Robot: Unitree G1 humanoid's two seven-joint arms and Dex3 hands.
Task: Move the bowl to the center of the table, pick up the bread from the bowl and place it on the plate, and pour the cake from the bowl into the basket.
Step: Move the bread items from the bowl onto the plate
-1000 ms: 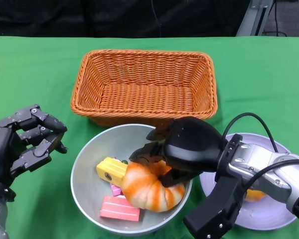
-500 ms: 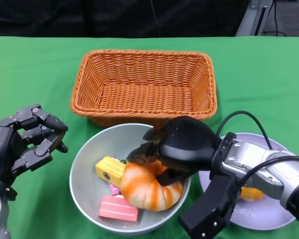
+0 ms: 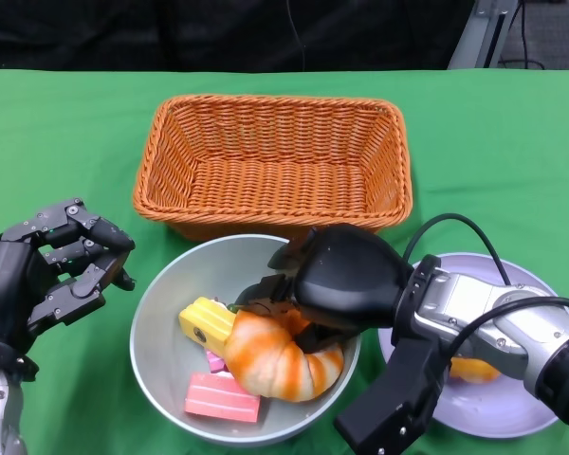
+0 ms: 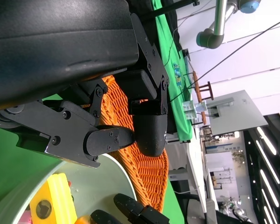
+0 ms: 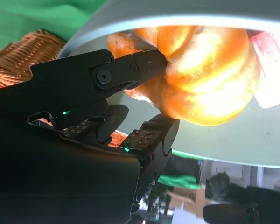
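The bread (image 3: pixel 280 358), an orange striped roll curved like a horn, lies in the bowl (image 3: pixel 161 313), near its right wall, and the right hand (image 3: pixel 337 284) is closing around its upper end. In the right wrist view the fingers (image 5: pixel 144 63) are still closing on the bread (image 5: pixel 200 74) from two sides, so I judge the grasp is not yet made and the lift has not begun, because the bread seems to rest on the bowl floor. The hand comes over the right rim, probably because the plate (image 3: pixel 512 417) stands just to the right of the bowl, and this way the path to it is short. Something orange (image 3: pixel 474 368) already lies on the plate, half hidden by the forearm; I cannot tell what it is. Beside the bread in the bowl are a yellow cake (image 3: pixel 207 324) and a pink cake (image 3: pixel 223 398), which touch or almost touch it, so lifting could disturb them. The bowl stands in front of the basket (image 3: pixel 275 161), very near its front wall, a good place for the pouring later. The left hand (image 3: pixel 47 275) hovers left of the bowl with fingers curled, holding nothing, near but not touching the rim; perhaps it waits to take the bowl.
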